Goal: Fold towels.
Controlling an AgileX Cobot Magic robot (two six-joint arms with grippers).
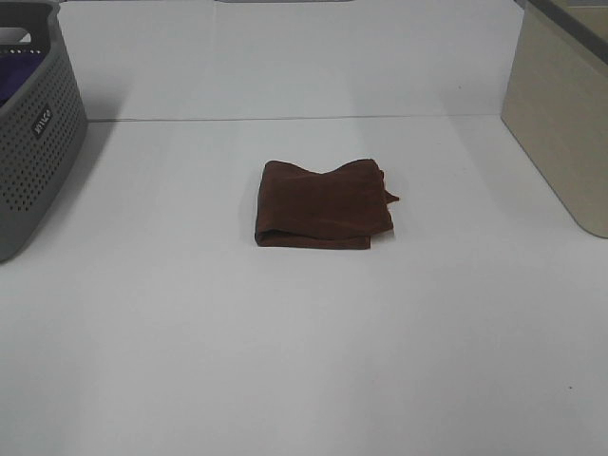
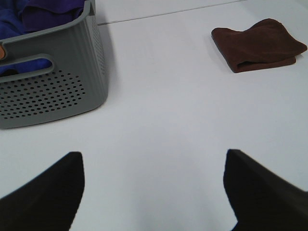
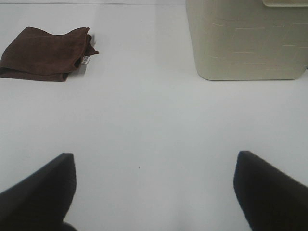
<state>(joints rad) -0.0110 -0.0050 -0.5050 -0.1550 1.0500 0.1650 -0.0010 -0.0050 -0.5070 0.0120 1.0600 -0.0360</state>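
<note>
Brown towel (image 1: 323,205) folded at mid tabletop (image 1: 304,361), grey perforated basket (image 1: 33,133) on my left holding blue and purple cloths (image 2: 33,17), beige bin (image 1: 560,123) on my right, contents hidden, my left pincer (image 2: 154,192) and right pincer (image 3: 154,192) both released, grasping nothing, well apart from the towel.

We see the gray basket (image 1: 33,133) cut off at nine o'clock, the beige bin (image 1: 560,123) at three; the label (image 1: 42,123) stays unreadable.
</note>
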